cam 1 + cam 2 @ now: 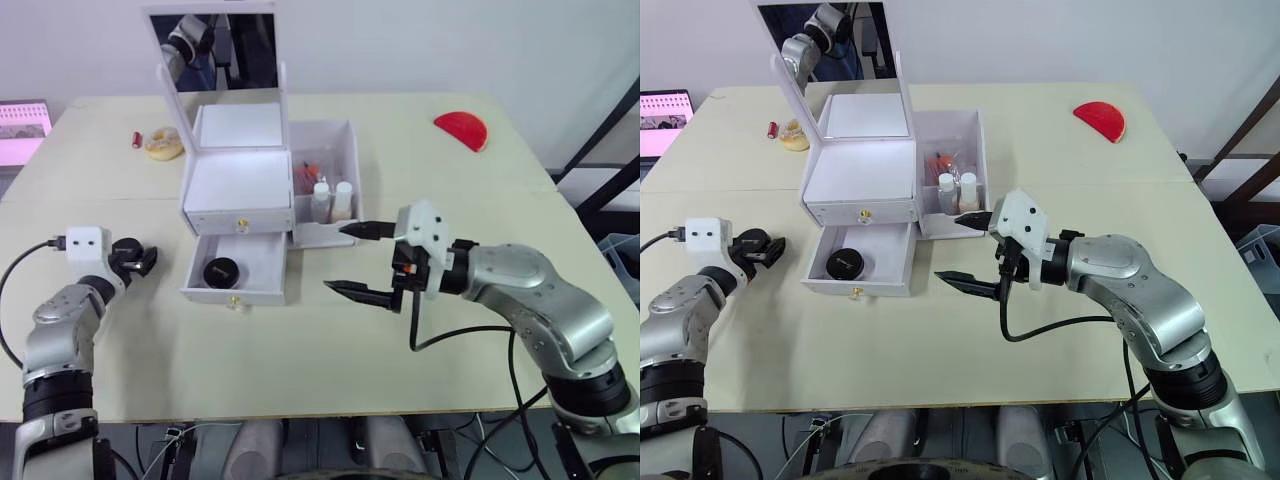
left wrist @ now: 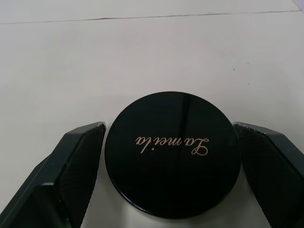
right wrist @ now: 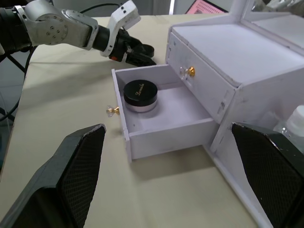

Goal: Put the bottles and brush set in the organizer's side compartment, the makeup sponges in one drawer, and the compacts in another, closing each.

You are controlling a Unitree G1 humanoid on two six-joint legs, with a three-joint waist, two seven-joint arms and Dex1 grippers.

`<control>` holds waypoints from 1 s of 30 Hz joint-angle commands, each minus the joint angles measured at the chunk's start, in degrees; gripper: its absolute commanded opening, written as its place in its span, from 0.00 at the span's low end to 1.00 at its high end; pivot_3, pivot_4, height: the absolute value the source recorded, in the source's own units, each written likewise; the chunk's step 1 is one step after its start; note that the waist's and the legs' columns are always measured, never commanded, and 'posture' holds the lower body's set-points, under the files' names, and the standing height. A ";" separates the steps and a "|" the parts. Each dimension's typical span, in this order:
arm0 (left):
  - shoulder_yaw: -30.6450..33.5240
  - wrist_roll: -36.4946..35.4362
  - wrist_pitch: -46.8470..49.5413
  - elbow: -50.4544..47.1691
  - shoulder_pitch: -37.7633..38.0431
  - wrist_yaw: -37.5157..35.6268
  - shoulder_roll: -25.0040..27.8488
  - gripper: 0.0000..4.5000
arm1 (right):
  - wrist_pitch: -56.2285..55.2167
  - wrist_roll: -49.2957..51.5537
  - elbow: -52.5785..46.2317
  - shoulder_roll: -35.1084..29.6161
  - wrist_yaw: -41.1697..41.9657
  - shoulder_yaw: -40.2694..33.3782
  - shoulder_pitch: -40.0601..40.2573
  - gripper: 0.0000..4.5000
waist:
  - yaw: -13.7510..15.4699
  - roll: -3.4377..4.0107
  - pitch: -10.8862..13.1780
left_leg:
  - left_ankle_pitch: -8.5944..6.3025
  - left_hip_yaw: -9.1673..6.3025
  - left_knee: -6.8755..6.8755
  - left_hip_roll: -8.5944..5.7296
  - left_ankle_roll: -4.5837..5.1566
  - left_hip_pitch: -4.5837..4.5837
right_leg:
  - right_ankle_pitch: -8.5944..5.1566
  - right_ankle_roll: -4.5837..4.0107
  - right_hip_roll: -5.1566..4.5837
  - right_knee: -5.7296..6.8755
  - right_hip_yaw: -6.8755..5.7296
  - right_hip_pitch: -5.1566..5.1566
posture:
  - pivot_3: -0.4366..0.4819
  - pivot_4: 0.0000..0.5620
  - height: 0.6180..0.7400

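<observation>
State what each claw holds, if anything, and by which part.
The left claw straddles a black-lidded compact at its sides; whether it grips cannot be told. The right claw is open and holds nothing.

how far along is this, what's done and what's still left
Looks done: both bottles stand in the side compartment, and the upper drawer is shut. One compact lies in the open lower drawer. In hand: the left gripper brackets the second compact on the table. Left: drop it in and close that drawer. The right gripper is open and empty. Sponges cannot be confirmed.
</observation>
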 commanded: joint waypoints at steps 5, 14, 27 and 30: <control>0.56 -0.45 -1.72 0.32 -0.59 -0.53 -0.08 0.60 | 0.17 0.62 -2.68 0.13 -0.81 -0.83 -0.52 1.00 | -0.03 0.00 0.00 | 0.00 0.00 -0.03 0.06 0.00 0.01 | 0.01 0.00 0.06 0.00 0.00 -0.01 | 0.48 0.27 1.00; 3.65 -3.54 -2.59 -6.34 0.49 -1.25 0.61 0.60 | 0.36 -0.07 -2.76 -0.01 -1.00 -0.42 0.03 1.00 | -0.07 -0.02 0.01 | 0.00 0.00 -0.02 0.08 0.00 -0.01 | 0.01 -0.01 0.07 0.00 0.01 -0.02 | 0.48 0.27 1.00; 3.52 -23.88 7.48 -26.14 10.38 -37.54 17.80 0.60 | 0.32 -0.61 -1.64 -0.76 -0.76 -0.86 0.66 1.00 | -0.54 0.19 0.12 | 0.00 0.13 -0.08 0.10 0.00 -0.02 | -0.14 -0.28 0.08 -0.06 0.11 -0.11 | 0.48 0.27 1.00; -1.25 -23.10 7.52 -25.63 7.09 -41.07 18.70 0.60 | 0.11 -0.99 -1.32 -0.78 -0.84 -0.90 0.77 1.00 | -0.43 0.17 0.12 | 0.00 0.13 -0.05 0.15 0.00 -0.03 | -0.15 -0.26 0.11 -0.06 0.11 -0.10 | 0.48 0.27 1.00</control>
